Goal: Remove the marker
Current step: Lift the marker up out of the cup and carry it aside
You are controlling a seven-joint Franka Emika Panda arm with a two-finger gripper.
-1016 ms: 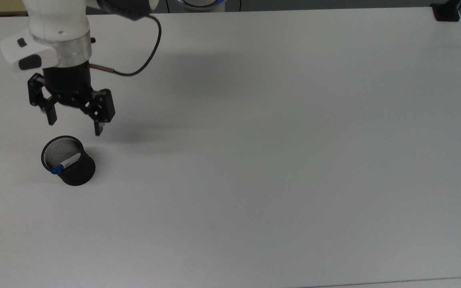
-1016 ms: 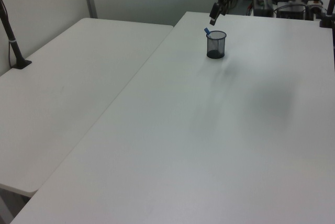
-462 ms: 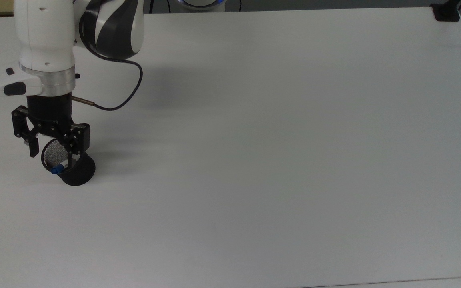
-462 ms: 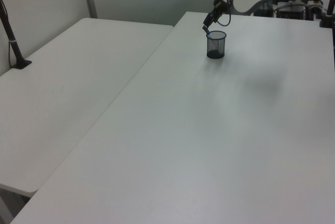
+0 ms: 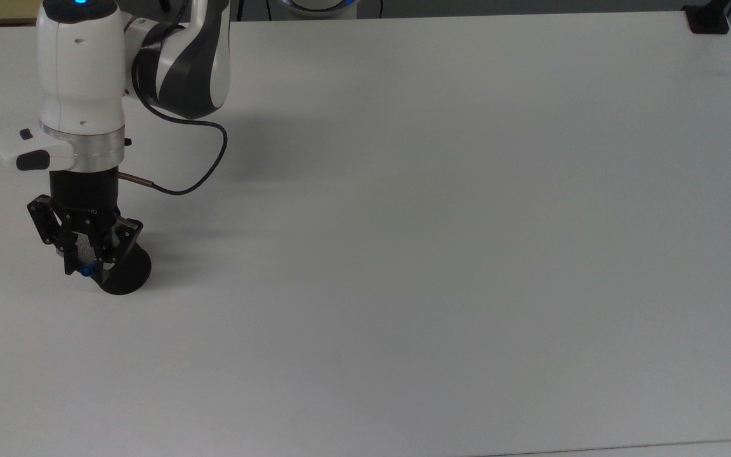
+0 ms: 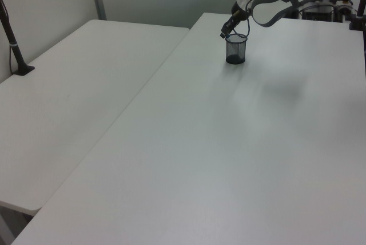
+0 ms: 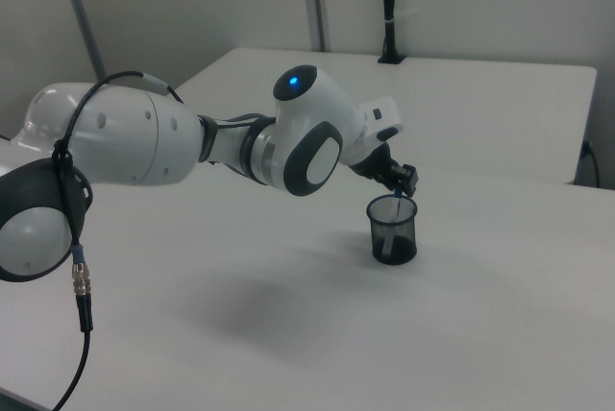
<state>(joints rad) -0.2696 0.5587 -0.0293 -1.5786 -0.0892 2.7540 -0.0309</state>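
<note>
1. The hand (image 5: 89,270) is tilted over the mouth of a black mesh cup (image 5: 125,274), near the top view's left edge of the white table (image 5: 441,254).
2. The marker (image 5: 87,271) stands tilted inside the cup; its blue tip pokes out at the rim, right between the fingertips.
3. The fingers (image 5: 113,249) are drawn in close around that blue tip, but I cannot tell whether they are pressing on it or just beside it.
4. In the right view the hand (image 7: 402,183) sits just above the cup (image 7: 393,230), and a thin blue bit of the marker (image 7: 400,202) shows at the rim under it.
5. In the left view the cup (image 6: 235,49) stands near the far end of the table, with the hand (image 6: 224,32) at its upper left edge.
6. A black cable (image 5: 194,171) loops from the wrist.
7. A blue light (image 7: 293,82) glows on the arm's joint.
8. No brand, label or writing can be read anywhere.
</note>
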